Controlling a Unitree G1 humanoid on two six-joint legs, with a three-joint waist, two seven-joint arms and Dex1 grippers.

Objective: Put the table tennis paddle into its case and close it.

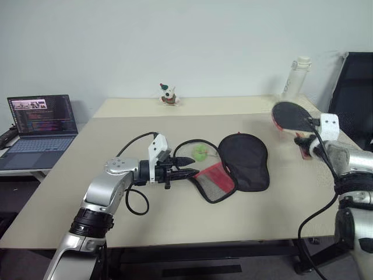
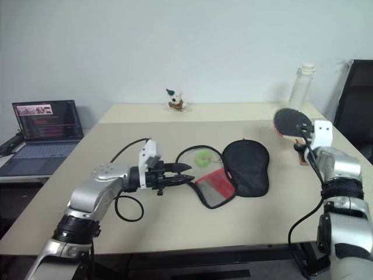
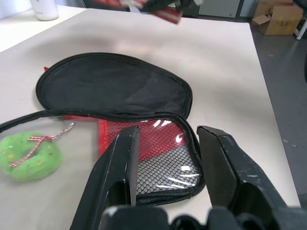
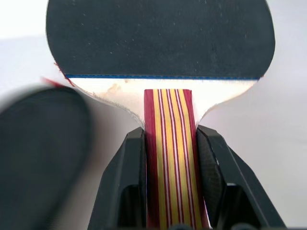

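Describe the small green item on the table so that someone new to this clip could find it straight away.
Start at the beige table and find the open black case lying near its middle. Within the black-edged outline of the case's open left half sits a small round green toy. It is the only bright green thing there.

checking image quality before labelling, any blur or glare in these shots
Left wrist view: glare streaks on the case's clear mesh panel. Right wrist view: paddle sharp, with a blurred dark shape beside the right gripper. Left eye view: soft shadow under the case.
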